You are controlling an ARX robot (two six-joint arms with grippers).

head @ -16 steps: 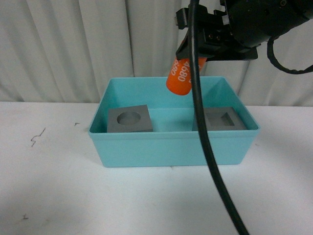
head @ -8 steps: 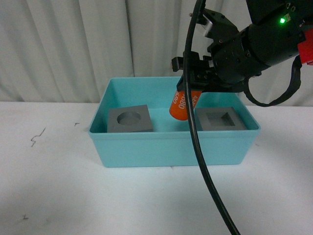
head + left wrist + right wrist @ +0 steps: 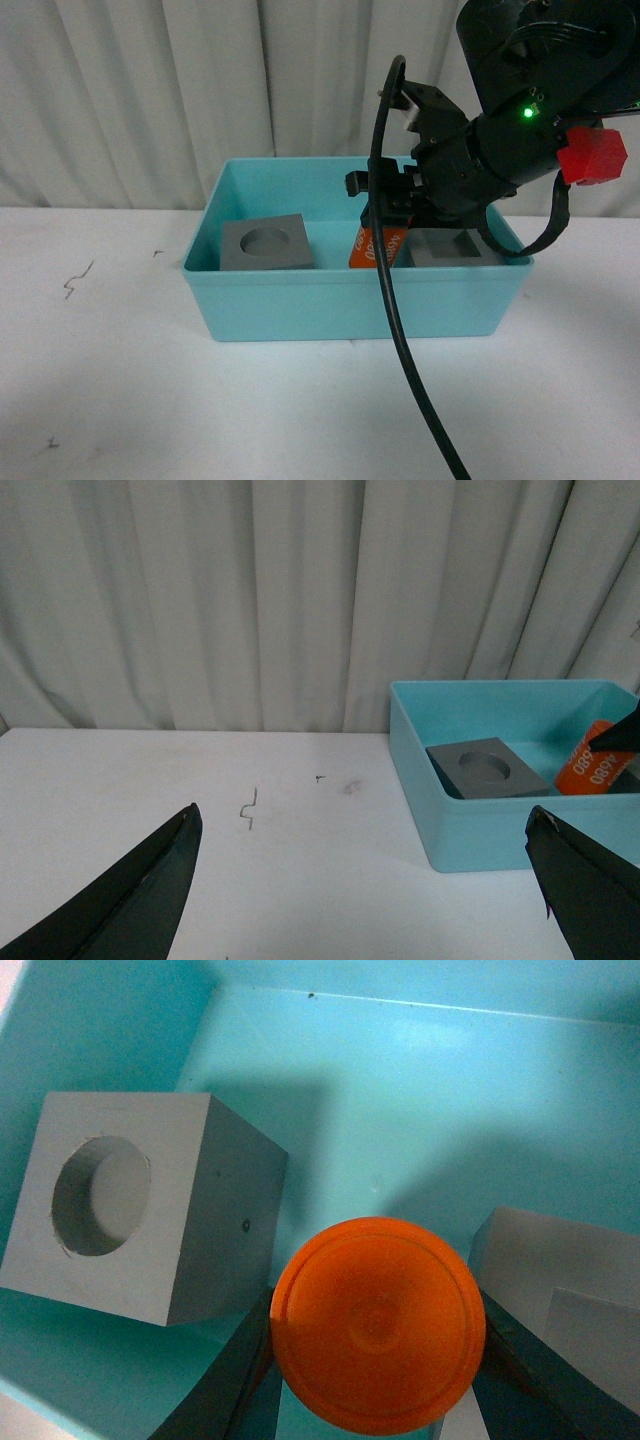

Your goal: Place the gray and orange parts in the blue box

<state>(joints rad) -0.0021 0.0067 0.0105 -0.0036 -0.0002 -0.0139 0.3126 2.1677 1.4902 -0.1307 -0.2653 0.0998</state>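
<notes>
The right gripper pinched the orange "4680" cylinder inside the turquoise plastic bin, between two gray cubes; the left gripper stood spread.

You've got a white pleated curtain filling the whole backdrop, folds running vertically, hanging down to the tabletop's far edge. Below it you see a flat white table, matte, evenly lit, soft shadows only. Small dark scuff marks sit on its left part, another speck near the front-left corner. You can't see any floor, window or wall.
</notes>
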